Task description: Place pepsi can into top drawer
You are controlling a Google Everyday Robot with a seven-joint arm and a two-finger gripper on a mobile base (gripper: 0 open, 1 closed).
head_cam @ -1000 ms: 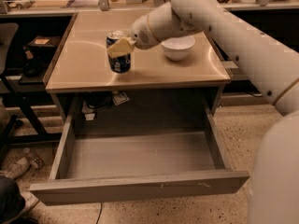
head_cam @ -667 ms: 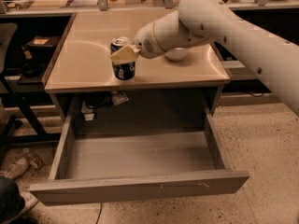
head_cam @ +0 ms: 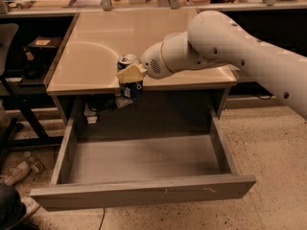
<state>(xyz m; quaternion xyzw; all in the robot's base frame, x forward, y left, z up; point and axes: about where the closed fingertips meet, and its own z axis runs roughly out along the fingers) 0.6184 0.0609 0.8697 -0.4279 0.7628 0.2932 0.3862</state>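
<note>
At the lower left of the frame you see a plastic bottle (head_cam: 23, 169) lying on the floor. The worktop (head_cam: 96, 51) fills the upper centre. At its front edge, left of centre, you find the pepsi can (head_cam: 133, 88), held clear of the surface, its lower part showing in front of the worktop edge. The gripper (head_cam: 128, 75) has its tan jaws pinching the can's upper body from the right. The can's long axis is near vertical, with the silver top up. The white arm (head_cam: 230, 47) reaches in from the right. Below, the top drawer (head_cam: 144, 193) stands pulled open, directly under the can in the picture.
</note>
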